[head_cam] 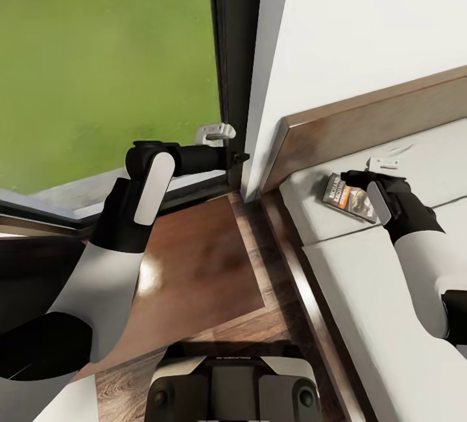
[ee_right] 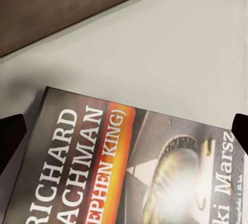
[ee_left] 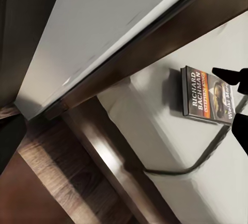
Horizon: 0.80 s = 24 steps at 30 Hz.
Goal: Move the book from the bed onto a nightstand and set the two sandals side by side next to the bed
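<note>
Lying flat on the bed [head_cam: 363, 279] near the headboard [head_cam: 363, 127], the book [head_cam: 347, 198], straddled by the right end effector [head_cam: 363, 183], fingers spread, left end effector's state indiscernible.

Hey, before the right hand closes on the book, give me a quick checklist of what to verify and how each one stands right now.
1. Book lies flat on the mattress of the bed, near the headboard: ok.
2. Right hand is over the book, its fingertips spread to either side of the cover: ok.
3. Right hand open, nothing between the fingers but the book below: ok.
4. Fingers low enough to catch the book's edges: cannot tell, contact is not visible.
5. Nightstand top beside the bed has bare room for the book: ok.
6. Left hand held up near the window frame, away from the book: ok.
</note>
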Available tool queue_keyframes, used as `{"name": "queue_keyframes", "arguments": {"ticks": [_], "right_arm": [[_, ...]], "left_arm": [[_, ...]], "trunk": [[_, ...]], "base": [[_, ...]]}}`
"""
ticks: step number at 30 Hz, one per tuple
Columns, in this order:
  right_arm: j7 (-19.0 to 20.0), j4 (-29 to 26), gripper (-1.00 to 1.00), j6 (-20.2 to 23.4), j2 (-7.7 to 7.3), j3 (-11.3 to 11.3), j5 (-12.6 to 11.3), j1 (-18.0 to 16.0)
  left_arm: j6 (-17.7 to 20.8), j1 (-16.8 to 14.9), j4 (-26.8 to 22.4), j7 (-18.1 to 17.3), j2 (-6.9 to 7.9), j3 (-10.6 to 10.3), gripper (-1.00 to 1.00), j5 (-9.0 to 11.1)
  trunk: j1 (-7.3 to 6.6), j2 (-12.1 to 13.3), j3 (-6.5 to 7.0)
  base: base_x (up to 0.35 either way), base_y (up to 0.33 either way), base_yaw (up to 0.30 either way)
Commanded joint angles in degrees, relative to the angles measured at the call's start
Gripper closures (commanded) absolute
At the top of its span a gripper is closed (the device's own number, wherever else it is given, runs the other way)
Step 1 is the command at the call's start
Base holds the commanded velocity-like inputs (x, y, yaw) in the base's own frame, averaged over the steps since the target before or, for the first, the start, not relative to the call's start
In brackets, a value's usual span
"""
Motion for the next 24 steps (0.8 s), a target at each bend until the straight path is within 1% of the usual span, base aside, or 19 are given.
{"name": "queue_keyframes", "arguments": {"ticks": [1, 7, 12, 16, 20, 24], "right_arm": [[-0.42, -0.11, -1.0, 0.23, -0.06, 0.19, -0.62, -0.01], [-0.38, -0.18, -1.0, 0.0, -0.12, 0.18, -0.67, -0.01], [-0.37, -0.1, -1.0, -1.13, -0.18, 0.18, -0.72, -0.01], [-0.36, 0.18, -1.0, -2.82, -0.19, 0.18, -1.0, -0.01], [-0.3, 0.43, -1.0, -6.08, -0.18, 0.21, -1.28, -0.01], [-0.28, 0.78, -1.0, -7.41, -0.19, 0.19, -1.35, -0.01]], "left_arm": [[0.22, -0.03, -0.02, -0.28, -0.02, 0.04, -1.0, -0.28], [0.22, -0.03, -0.02, -0.28, -0.03, 0.04, -1.0, -0.28], [0.22, -0.03, -0.07, -0.28, -0.03, 0.04, -1.0, -0.28], [0.22, -0.03, -0.1, -0.28, -0.03, 0.04, -1.0, -0.28], [0.22, -0.03, -0.1, -0.28, -0.03, 0.04, -1.0, -0.28], [0.22, -0.03, -0.11, -0.28, -0.03, 0.04, -1.0, -0.28]], "trunk": [[0.01, -0.03, -0.03], [0.01, -0.03, -0.03], [0.01, -0.03, -0.03], [0.01, -0.03, -0.03], [0.01, -0.03, -0.03], [0.01, -0.03, -0.03]], "base": [[0.0, 0.0, 0.0], [0.0, 0.0, 0.0], [0.0, 0.0, 0.0], [0.0, 0.0, 0.0], [0.0, 0.0, 0.0], [0.0, 0.0, 0.0]]}}
